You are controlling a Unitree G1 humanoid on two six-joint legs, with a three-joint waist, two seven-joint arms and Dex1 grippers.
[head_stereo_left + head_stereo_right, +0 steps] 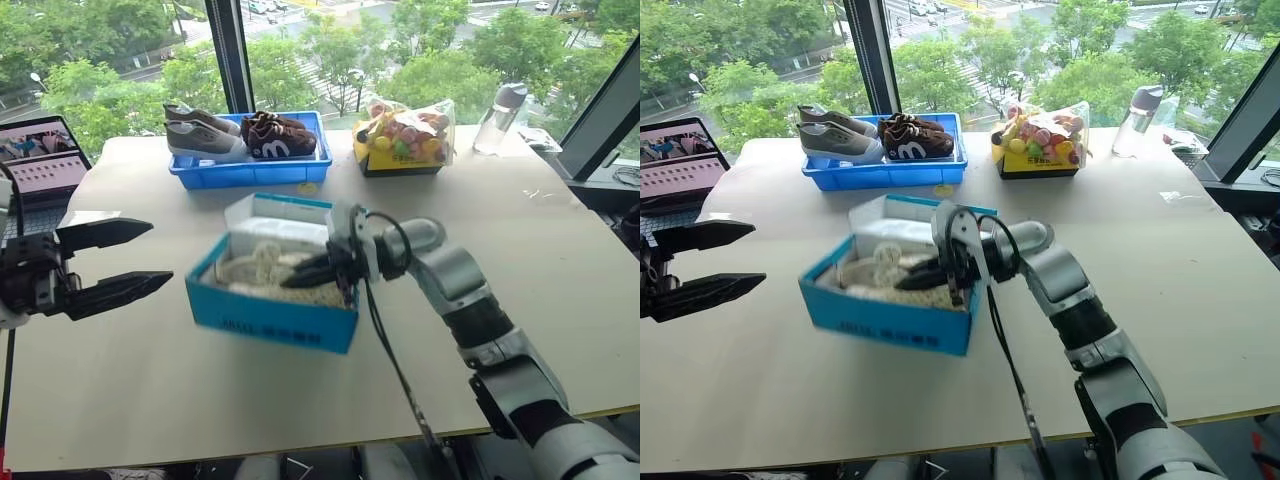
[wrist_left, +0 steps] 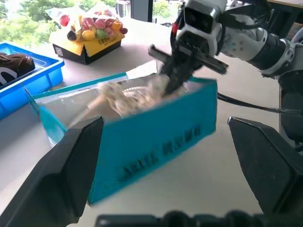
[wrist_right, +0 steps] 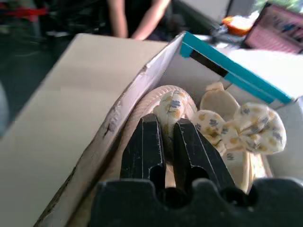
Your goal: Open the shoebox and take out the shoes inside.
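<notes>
With its lid folded back, the shoebox (image 1: 272,300) sat mid-worktop (image 1: 560,270), the shoes (image 1: 262,268) lying inside. We logged the right end effector (image 3: 164,142) reaching into the box, pinching a shoe's fabric bow, presumably for lifting out. We logged the left end effector (image 1: 108,262) spread wide beside the box, holding nothing, likely ready to steady it.

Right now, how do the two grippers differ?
The left gripper hangs open beside the shoebox, holding nothing. The right gripper reaches inside the box, fingers shut on a cream shoe. Both have two black fingers.
</notes>
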